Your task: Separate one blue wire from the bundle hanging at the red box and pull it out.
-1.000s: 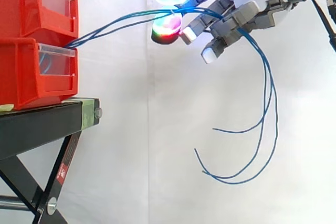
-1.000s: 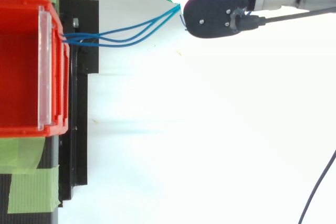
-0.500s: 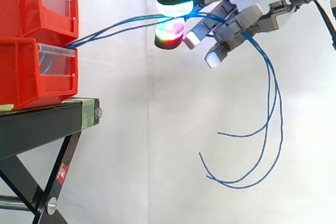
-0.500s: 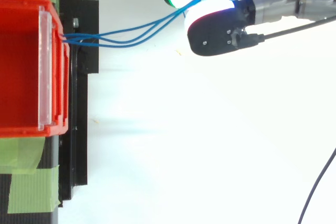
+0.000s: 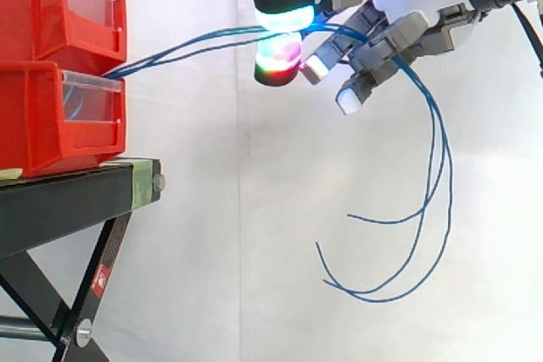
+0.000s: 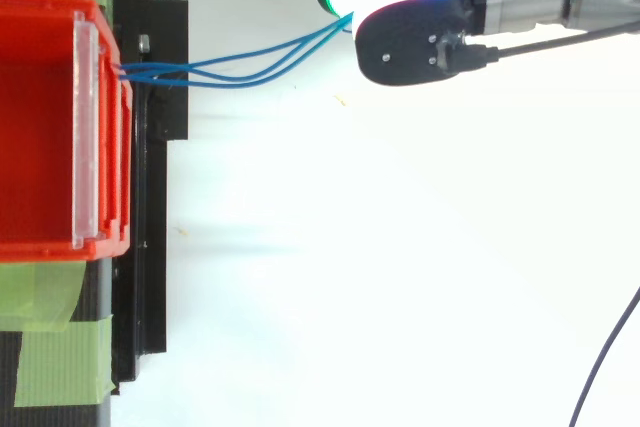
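Three blue wires [image 5: 191,41] leave the slot between the two stacked red boxes [image 5: 51,116] and rise to the right as a bundle [image 6: 250,62]. My hand [image 5: 399,30] comes in from the upper right. A cyan-glowing pad [image 5: 284,14] sits above the wires and a red-green pad [image 5: 278,61] below, pinching them where they meet the hand. How many wires lie in the pinch I cannot tell. Past the hand the wires drape over the other fingers, and their loose ends [image 5: 437,184] hang down in curves. From above, the hand's black back [image 6: 415,42] covers the pinch.
The red boxes [image 6: 40,127] stand on a black stand [image 5: 68,197] with crossed legs and green tape [image 6: 60,367] on its top. A white curtain is behind everything. A thin black cable [image 6: 610,347] crosses the top view's lower right corner.
The hand has shifted a little to the right, away from the boxes, with the wires still between its pads. The hanging loose ends have swung slightly.
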Robot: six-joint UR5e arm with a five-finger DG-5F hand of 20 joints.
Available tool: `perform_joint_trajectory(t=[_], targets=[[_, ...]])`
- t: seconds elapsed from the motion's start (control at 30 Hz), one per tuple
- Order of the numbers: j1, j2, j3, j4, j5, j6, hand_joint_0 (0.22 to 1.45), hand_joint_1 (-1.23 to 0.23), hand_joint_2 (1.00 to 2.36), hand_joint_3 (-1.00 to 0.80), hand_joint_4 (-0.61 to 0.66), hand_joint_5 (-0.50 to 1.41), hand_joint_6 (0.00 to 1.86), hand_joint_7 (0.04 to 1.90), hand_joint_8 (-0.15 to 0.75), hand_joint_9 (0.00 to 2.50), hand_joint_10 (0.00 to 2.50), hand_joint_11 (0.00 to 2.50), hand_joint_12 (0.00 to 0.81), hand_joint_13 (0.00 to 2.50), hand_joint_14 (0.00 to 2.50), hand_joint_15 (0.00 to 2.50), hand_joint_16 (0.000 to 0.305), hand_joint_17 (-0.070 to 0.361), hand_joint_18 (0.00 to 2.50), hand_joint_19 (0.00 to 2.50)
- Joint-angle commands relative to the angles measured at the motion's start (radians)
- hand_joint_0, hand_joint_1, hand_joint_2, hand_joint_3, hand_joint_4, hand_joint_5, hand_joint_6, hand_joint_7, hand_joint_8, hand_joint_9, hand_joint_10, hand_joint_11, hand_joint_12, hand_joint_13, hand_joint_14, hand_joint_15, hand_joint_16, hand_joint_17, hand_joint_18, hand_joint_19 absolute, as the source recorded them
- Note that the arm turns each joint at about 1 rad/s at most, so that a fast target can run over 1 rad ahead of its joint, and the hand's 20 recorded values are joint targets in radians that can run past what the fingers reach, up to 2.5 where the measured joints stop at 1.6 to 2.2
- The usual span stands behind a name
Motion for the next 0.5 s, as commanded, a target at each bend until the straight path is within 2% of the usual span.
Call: perform_joint_trajectory(t=[0.0,0.47], targets=[[0.002,0.000,0.000,-0.001,0.000,0.002,0.63,-0.76,1.00,-0.47,0.18,-0.23,0.81,1.04,0.326,0.97,0.02,1.28,0.305,1.19,2.50,0.56,0.048,0.109,0.80,0.87],[0.007,0.000,0.000,-0.003,0.000,0.008,0.65,-0.66,1.01,-0.37,0.18,-0.23,0.82,1.01,0.332,1.03,0.01,1.29,0.297,1.23,2.50,0.55,0.047,0.105,0.84,0.87]])
